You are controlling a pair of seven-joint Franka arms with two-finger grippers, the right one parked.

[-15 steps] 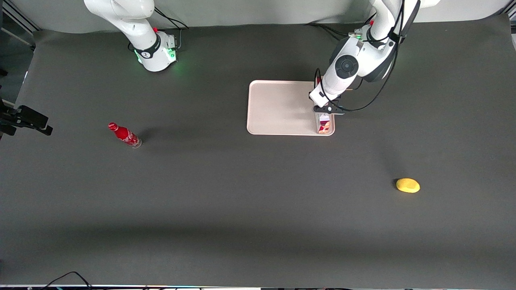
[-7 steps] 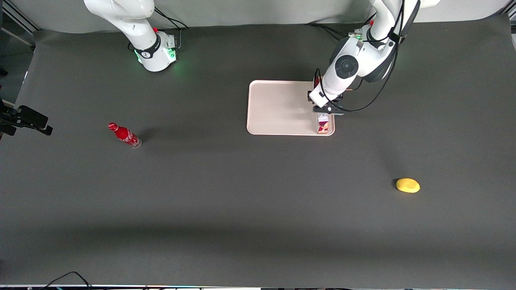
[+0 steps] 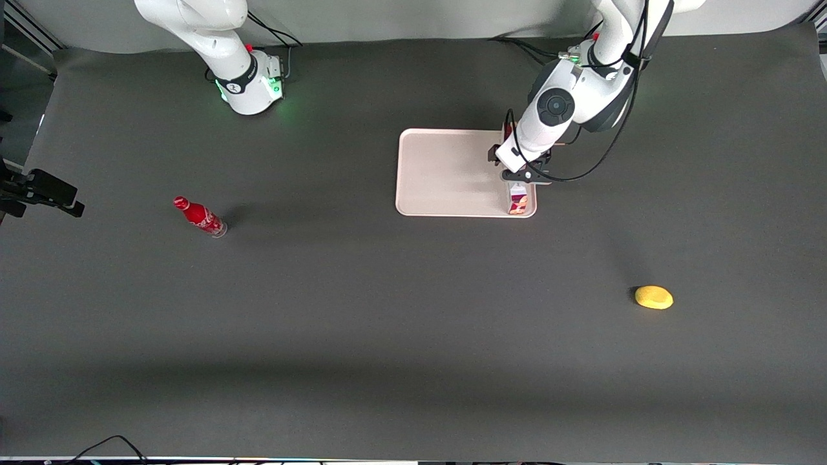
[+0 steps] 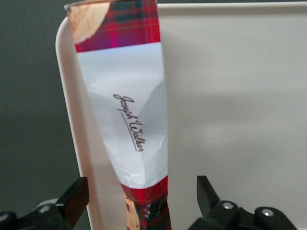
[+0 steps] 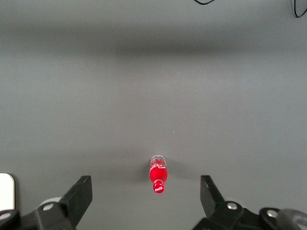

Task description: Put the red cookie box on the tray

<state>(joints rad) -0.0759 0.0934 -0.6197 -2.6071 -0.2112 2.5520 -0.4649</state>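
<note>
**Cookie box down on the tray's edge, fingers spread**

The red cookie box (image 4: 128, 129) lies on the tray (image 3: 446, 171), along the short side nearest the working arm, with its long flank just beside the low rim. In the wrist view its white label patch faces up and the tartan ends show past it. The gripper (image 4: 139, 199) hangs directly over the box, its fingers (image 4: 76, 197) released and standing clear of the carton on either flank, touching neither side.

The risk, as I judge it, sits in how close the box lies to the rim. One finger is out over the rim and the dark worktop (image 3: 387, 310), not over the tray floor. If the arm lifts off at a slant or swings sideways, a fingertip could catch the carton and drag it onto or over the rim. A straight rise looks the safer exit.

Open room is plentiful. Most of the tray floor, toward the parked arm from the box, is bare. The yellow lemon-like object (image 3: 654, 297) lies well apart from the tray, nearer the front camera, and the red bottle (image 3: 199, 216) stands far off toward the parked arm's end.
</note>
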